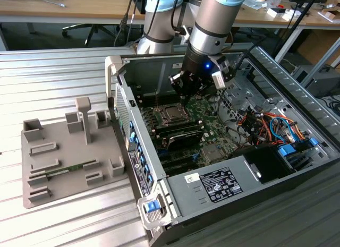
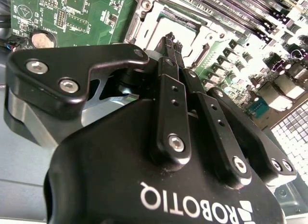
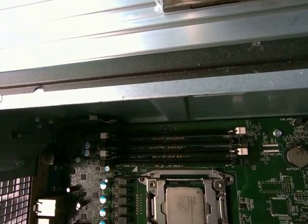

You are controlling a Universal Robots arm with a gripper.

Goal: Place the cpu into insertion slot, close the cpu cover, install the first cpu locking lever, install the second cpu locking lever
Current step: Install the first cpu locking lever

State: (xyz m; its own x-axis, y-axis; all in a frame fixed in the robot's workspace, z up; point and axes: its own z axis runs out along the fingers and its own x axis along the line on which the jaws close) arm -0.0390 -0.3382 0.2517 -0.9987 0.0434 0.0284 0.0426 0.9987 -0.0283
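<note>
The cpu (image 3: 185,207) shows its silvery-grey top inside the insertion slot (image 1: 172,115) on the green motherboard (image 3: 269,195). The cpu cover (image 3: 185,176), a thin metal frame, lies flat around the chip. In the exterior view my gripper (image 1: 184,94) hangs just above the far edge of the socket, inside the open computer case. In the second wrist view the black fingers (image 2: 166,89) run side by side and meet at their tips, shut with nothing between them, right over the socket frame (image 2: 147,26). I can make out the locking levers.
Long black memory slots (image 3: 183,147) run between the socket and the case's grey metal wall (image 3: 154,89). A power supply (image 1: 218,186) and coloured cables (image 1: 265,125) fill the case toward the exterior view's right. A grey fixture tray (image 1: 64,151) sits outside the case on the ribbed table.
</note>
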